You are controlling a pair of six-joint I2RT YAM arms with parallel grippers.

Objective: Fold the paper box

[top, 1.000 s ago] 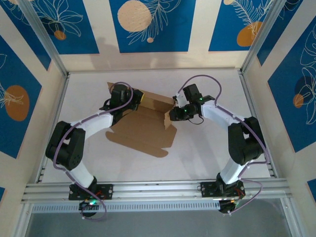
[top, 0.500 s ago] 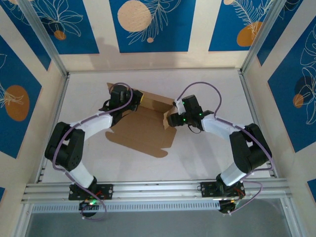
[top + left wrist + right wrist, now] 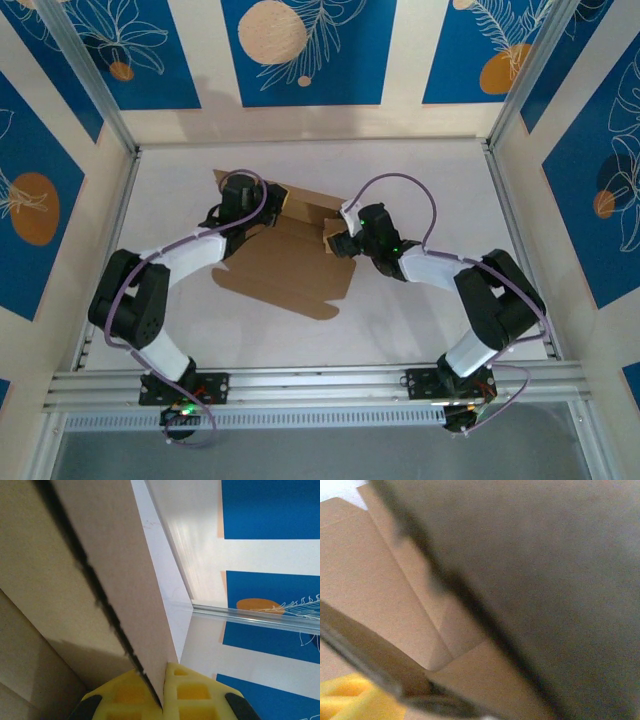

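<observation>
Here's the paper box (image 3: 285,268), brown kraft card lying on the white table (image 3: 430,170) a little left of centre, and it's only half a container at this point: the wide near panel lies flat with its rounded tab pointing towards the near edge, while the far long wall stands up and a short flap is raised at the right end. The left gripper (image 3: 272,207) is near the middle of that wall, and the left wrist camera settles it: the yellow pads (image 3: 192,692) are pressed together on the upright card, a panel edge wedged right between them. Across the sheet the right gripper (image 3: 336,241) sits against the raised right-hand flap, touching the card. From the right wrist, everything is close and blurred, a dark panel looming over creased brown card, one yellow fingertip (image 3: 347,700) tucked under a flap edge, and I can't tell whether that gripper is closed or spread
</observation>
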